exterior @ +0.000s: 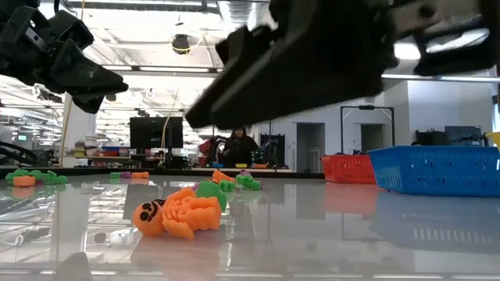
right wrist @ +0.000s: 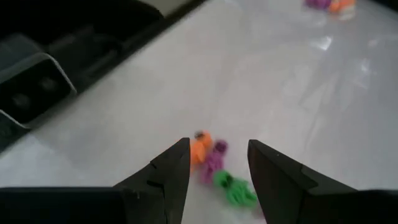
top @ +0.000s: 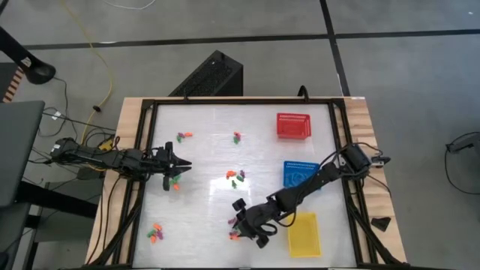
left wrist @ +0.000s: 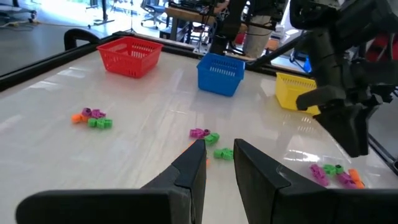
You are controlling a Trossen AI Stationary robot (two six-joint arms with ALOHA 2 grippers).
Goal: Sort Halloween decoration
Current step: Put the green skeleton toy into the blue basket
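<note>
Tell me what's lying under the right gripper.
Under the right gripper, jaws open, lie four trinkets in a cluster: one orange, two purple and one green. The green one runs partly behind a finger, so its far end is hidden.

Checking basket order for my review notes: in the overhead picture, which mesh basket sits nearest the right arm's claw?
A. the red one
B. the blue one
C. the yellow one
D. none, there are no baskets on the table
C. The yellow basket lies right beside the right claw, while the blue basket and the red basket lie farther up the table.
</note>
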